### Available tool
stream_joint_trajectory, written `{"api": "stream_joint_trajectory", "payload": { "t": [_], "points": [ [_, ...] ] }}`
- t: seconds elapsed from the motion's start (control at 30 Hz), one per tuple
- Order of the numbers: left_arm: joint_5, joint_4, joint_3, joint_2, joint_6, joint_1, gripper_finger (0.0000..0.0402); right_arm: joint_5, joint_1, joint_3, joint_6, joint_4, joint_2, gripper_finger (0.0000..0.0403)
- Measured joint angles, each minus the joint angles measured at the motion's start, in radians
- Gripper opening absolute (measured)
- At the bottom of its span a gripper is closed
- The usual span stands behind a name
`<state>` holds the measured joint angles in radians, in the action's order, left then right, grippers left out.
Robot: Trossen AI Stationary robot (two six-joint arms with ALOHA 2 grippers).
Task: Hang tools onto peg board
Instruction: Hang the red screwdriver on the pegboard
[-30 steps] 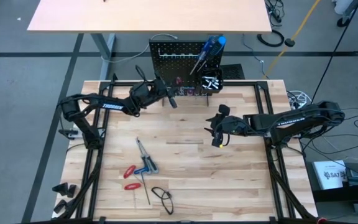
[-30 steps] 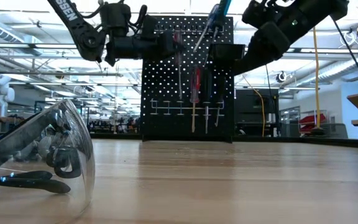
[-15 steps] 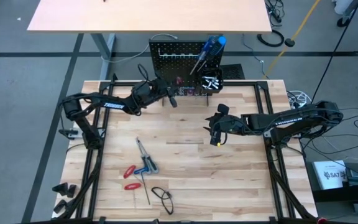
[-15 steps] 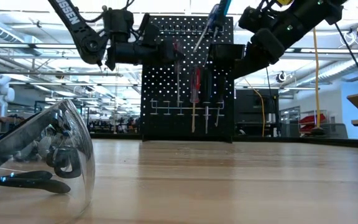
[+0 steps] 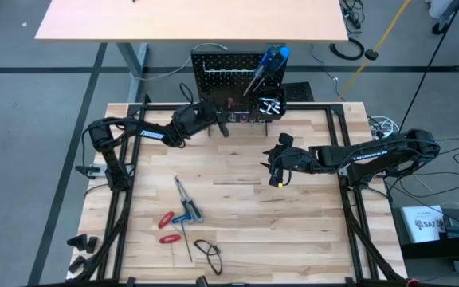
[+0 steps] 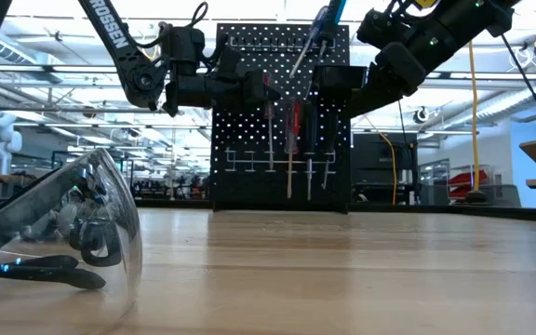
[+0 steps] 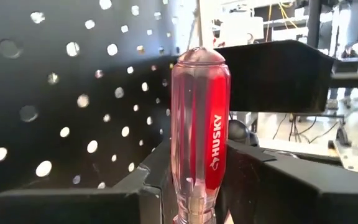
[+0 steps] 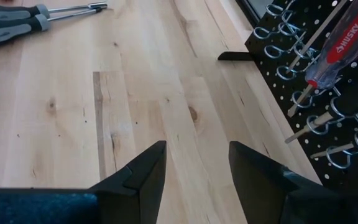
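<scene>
Pressing closer to the peg board [image 5: 228, 70] than a moment ago, the left gripper [image 5: 220, 121] is clenching the red-handled screwdriver [image 7: 197, 134] upright at the hooks, while the right gripper [image 8: 194, 165] is idling, fingers released, above the tabletop [image 5: 245, 207].

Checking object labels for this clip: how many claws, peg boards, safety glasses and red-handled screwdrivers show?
Claws: 2, the left claw and the right claw
Peg board: 1
Safety glasses: 1
Red-handled screwdrivers: 2, one in the left claw, one hanging on the board
Total: 6
</scene>
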<state>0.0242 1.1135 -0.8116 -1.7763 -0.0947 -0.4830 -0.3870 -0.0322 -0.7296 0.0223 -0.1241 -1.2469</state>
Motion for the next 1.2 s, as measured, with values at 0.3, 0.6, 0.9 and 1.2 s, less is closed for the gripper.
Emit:
{"api": "stream_joint_trajectory", "payload": {
  "t": [0.3,0.6,0.9,1.2],
  "points": [
    [-0.04,-0.038,-0.001,0.002,0.127,-0.019,0.0096,0.0,0.0,0.0,0.006,0.001,0.0,0.0167],
    [-0.055,-0.045,0.001,-0.002,0.041,-0.019,0.0096,0.0,0.0,0.0,0.008,0.008,0.0,0.0167],
    [-0.056,-0.099,0.0,-0.001,0.111,-0.019,0.0096,0.0,0.0,0.0,0.008,0.008,0.0,0.0166],
    [-0.056,-0.24,-0.002,-0.001,0.113,-0.019,0.0096,0.0,0.0,0.0,0.008,0.033,0.0,0.0166]
  ]
}}
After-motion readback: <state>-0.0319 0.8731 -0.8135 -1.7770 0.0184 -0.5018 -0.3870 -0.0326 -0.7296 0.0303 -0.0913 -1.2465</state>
